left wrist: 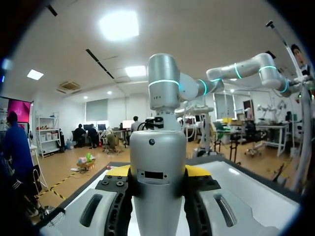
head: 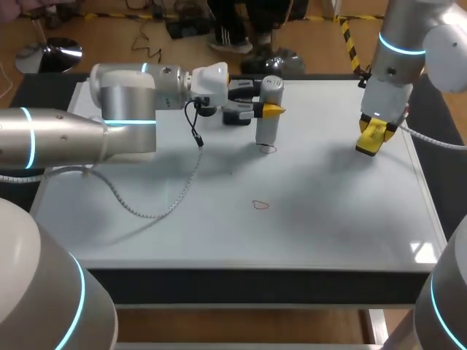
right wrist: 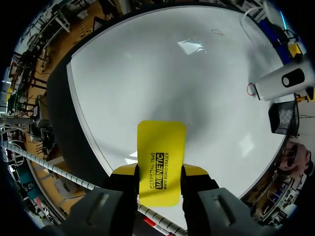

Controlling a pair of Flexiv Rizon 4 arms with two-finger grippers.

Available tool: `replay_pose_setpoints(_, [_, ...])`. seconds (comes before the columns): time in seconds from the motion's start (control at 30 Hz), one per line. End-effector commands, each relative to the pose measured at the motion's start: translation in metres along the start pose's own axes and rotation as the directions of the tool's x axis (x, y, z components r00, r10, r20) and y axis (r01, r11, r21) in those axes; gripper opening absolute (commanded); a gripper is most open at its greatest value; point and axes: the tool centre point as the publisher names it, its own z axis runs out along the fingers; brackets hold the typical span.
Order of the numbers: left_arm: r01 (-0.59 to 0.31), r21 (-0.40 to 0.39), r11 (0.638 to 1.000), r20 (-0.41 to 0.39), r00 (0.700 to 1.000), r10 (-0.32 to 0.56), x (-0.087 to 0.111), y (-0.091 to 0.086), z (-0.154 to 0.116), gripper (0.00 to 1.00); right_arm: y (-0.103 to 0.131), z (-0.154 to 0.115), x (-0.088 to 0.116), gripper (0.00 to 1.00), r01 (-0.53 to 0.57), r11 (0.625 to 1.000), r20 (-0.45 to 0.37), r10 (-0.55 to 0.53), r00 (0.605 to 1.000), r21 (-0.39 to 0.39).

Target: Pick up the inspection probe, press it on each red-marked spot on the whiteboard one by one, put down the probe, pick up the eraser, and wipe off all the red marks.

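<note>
- A glossy white whiteboard (head: 328, 211) lies flat on the dark tabletop (head: 255, 286) and fills most of the head view; ceiling lights glint off it near the lower right.
- Two small red marker loops sit on it: one red mark (head: 260, 205) just below the frame's centre, and another red mark (head: 268, 148) above it.
- A grey braided cable (head: 146, 211) trails from the left arm across the board's left half.
- The left end effector (head: 266, 98) reaches in sideways from the left and is clenched on a silver-grey cylindrical inspection probe (head: 268, 124), upper centre of the frame. The probe stands upright, with its lower end just beside the upper mark; contact with the board cannot be judged.
- In the left wrist view, the probe (left wrist: 157, 182) fills the gap between the yellow tips.
- The right end effector (head: 373, 130), in the upper right, points down and grasps a flat yellow rectangular eraser (head: 367, 144) by its two long sides. It is well apart from the probe and both marks.
- In the right wrist view, the eraser (right wrist: 160, 162) juts ahead of the fingers over bare board.
</note>
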Motion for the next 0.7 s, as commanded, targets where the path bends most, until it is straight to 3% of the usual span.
replay_pose_setpoints(0.03, [-0.001, 0.012, 1.000, -0.043, 0.999, 0.001, -0.005, 0.007, 0.002, 0.00, -0.001, -0.001, 0.000, 0.00, 0.001, 1.000, -0.004, -0.001, 1.000, 0.001])
replay_pose_setpoints(0.7, [0.015, -0.024, 1.000, -0.040, 0.999, -0.016, -0.002, 0.024, -0.001, 0.00, -0.001, -0.001, 0.000, 0.00, 0.001, 1.000, -0.004, -0.001, 1.000, 0.001])
